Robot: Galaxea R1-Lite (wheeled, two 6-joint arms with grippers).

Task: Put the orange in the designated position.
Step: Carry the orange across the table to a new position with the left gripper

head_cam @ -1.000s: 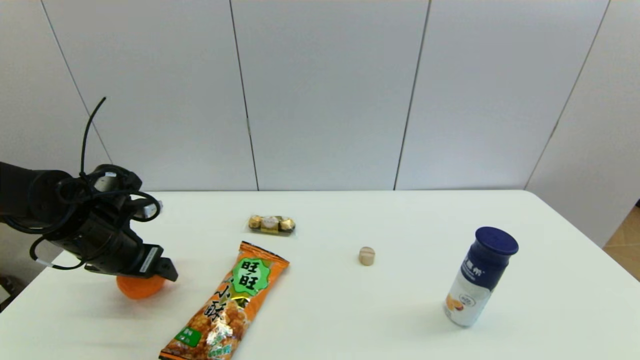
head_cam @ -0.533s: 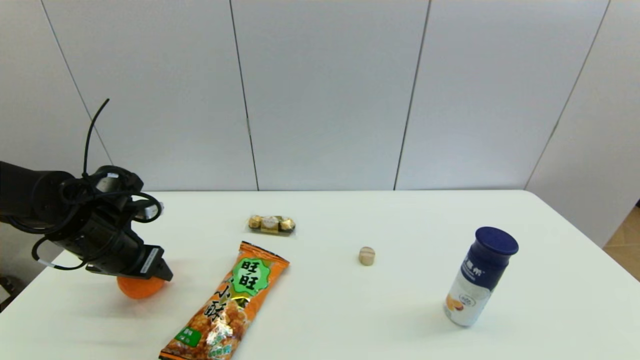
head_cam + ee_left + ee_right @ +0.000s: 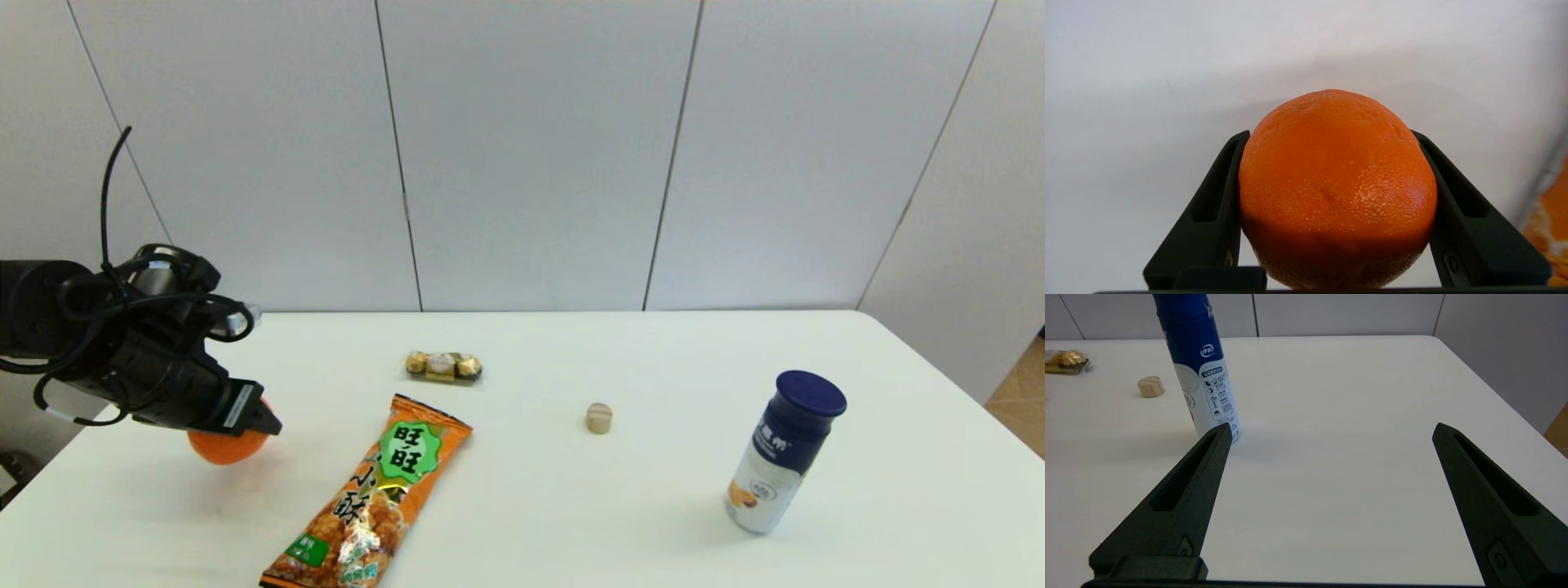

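The orange (image 3: pixel 224 447), round with bright dimpled skin, hangs just above the white table (image 3: pixel 571 506) at its left side. My left gripper (image 3: pixel 245 429) is shut on it. In the left wrist view the orange (image 3: pixel 1337 188) fills the space between the two black fingers of the left gripper (image 3: pixel 1331 134), which press on both its flanks. The head view does not show my right gripper. In its own wrist view the right gripper (image 3: pixel 1332 428) stands open and holds nothing, low over the table's right part.
A long orange snack bag (image 3: pixel 371 498) lies right of the orange. Behind it sits a pack of gold chocolates (image 3: pixel 443 366). A small wooden cylinder (image 3: pixel 598 417) stands mid-table and a blue-capped bottle (image 3: pixel 784 453) at the right, well ahead of my right gripper's fingers.
My left gripper has risen a little with the orange held in it, lifting the fruit off the table. Nothing else has moved.
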